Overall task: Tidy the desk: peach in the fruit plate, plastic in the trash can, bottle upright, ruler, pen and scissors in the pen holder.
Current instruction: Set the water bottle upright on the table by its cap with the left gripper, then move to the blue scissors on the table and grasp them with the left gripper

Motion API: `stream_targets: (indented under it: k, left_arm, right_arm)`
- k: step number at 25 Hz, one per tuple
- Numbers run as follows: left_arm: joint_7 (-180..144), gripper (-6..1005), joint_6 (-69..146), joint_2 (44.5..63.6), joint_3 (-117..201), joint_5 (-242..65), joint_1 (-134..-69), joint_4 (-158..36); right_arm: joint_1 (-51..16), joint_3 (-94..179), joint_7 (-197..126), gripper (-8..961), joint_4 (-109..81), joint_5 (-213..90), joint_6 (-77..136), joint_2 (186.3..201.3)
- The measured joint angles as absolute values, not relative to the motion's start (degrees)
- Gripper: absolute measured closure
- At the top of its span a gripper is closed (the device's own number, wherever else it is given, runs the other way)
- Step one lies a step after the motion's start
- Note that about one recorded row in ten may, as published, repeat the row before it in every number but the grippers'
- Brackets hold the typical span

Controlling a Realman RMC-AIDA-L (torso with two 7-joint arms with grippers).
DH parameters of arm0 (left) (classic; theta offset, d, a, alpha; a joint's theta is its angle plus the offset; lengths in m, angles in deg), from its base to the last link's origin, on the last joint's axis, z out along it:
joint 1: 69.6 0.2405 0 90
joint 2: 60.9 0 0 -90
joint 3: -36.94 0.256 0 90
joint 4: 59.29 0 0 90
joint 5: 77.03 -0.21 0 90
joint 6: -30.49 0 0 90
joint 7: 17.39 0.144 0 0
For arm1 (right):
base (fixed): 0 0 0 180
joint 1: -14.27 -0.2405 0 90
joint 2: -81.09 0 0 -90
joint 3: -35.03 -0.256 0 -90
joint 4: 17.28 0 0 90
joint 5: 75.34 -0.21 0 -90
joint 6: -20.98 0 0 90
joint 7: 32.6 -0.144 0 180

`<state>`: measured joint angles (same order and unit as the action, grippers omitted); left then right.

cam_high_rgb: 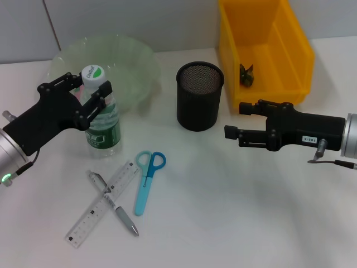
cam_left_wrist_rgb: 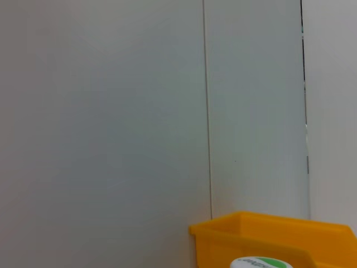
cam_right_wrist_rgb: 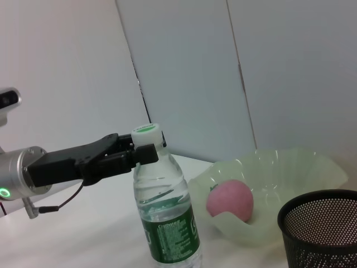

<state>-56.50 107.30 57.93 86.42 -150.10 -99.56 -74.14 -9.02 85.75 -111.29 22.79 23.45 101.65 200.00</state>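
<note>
A clear water bottle (cam_high_rgb: 104, 124) with a green label stands upright at the left; it also shows in the right wrist view (cam_right_wrist_rgb: 167, 218). My left gripper (cam_high_rgb: 89, 84) is closed on the bottle's neck, just under the white cap (cam_high_rgb: 93, 72). The peach (cam_right_wrist_rgb: 230, 200) lies in the pale green fruit plate (cam_high_rgb: 131, 58). The black mesh pen holder (cam_high_rgb: 199, 95) stands mid-table. Blue scissors (cam_high_rgb: 148, 178), a clear ruler (cam_high_rgb: 86, 223) and a pen (cam_high_rgb: 125, 220) lie in front, the pen crossing the ruler. My right gripper (cam_high_rgb: 239, 120) is open and empty, right of the pen holder.
The yellow bin (cam_high_rgb: 290, 50) stands at the back right with a dark crumpled piece (cam_high_rgb: 247, 75) inside. The left wrist view shows the bin's rim (cam_left_wrist_rgb: 268, 231) and the bottle cap (cam_left_wrist_rgb: 259, 262) against a grey wall.
</note>
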Motion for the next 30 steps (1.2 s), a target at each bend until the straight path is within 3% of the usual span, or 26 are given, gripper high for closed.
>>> stream_targets:
  k: [4,14,20,30]
  left_arm:
    - [-56.5,550,107.3,57.93,86.39,-150.03,-99.44,-74.14]
    - [-56.54,439,107.36,57.82,86.77,-150.01,-99.17,-74.4]
    - [-57.96,277,108.15,57.53,86.45,-150.03,-98.03,-75.81]
    - [-64.51,204,109.59,57.46,86.75,-150.02,-94.61,-81.51]
  right_arm:
    - [-9.02,85.75,-111.35,138,22.79,23.45,101.66,200.0]
    - [-9.02,85.75,-111.36,138,22.79,23.44,101.81,199.91]
    - [-9.16,85.75,-111.35,138,22.79,23.44,101.79,199.91]
    - [-9.71,85.73,-111.36,138,22.79,23.43,101.66,199.97]
